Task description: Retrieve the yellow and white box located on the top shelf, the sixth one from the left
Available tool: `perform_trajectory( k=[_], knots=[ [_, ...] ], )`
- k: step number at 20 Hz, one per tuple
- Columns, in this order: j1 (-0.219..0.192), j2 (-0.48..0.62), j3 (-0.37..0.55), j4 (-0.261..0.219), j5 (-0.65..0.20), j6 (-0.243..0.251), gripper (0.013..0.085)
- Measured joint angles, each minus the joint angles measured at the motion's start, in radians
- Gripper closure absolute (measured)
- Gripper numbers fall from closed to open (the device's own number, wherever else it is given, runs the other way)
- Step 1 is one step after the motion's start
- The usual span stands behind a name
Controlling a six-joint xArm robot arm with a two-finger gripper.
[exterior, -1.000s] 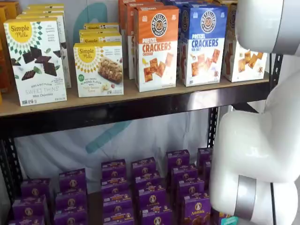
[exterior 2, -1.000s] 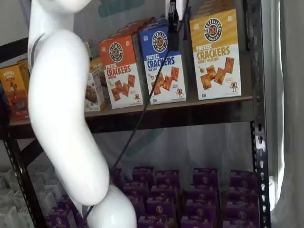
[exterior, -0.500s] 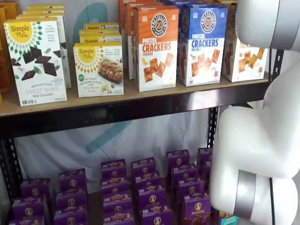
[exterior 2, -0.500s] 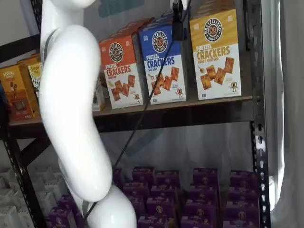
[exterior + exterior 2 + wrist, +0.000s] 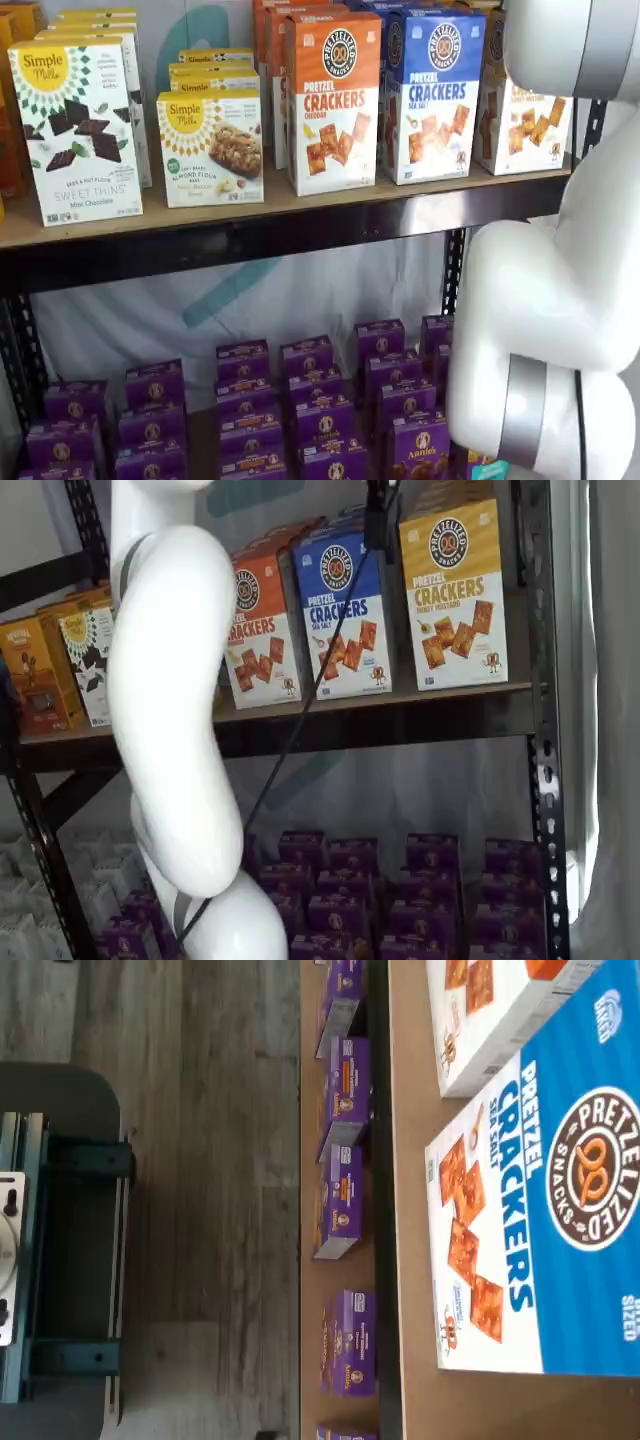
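The yellow and white box [image 5: 453,593] stands upright at the right end of the top shelf [image 5: 400,715], just beside the blue-topped carton [image 5: 343,610]; in a shelf view the arm [image 5: 560,300] covers most of it. The gripper [image 5: 378,520] hangs from the upper edge in front of the blue-topped carton, only a dark finger showing, apparently side-on; its jaws stand wide apart, clear of every box. Purple boxes [image 5: 310,400] fill the lower level.

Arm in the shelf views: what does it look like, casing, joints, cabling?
Glossy white rounded arm segments in both shelf views, a silver-grey joint band near the elbow. A black cable runs from the gripper, whose dark fingers alone show at the frame's top.
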Motion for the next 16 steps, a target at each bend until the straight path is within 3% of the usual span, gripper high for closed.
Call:
perform_trajectory(
  k=[10,16],
  knots=[
    [-0.017,0.070,-0.110,0.060,0.042,0.032,0.0130],
    [-0.039,0.043,-0.057,0.122,-0.024,0.038,0.0130]
  ],
)
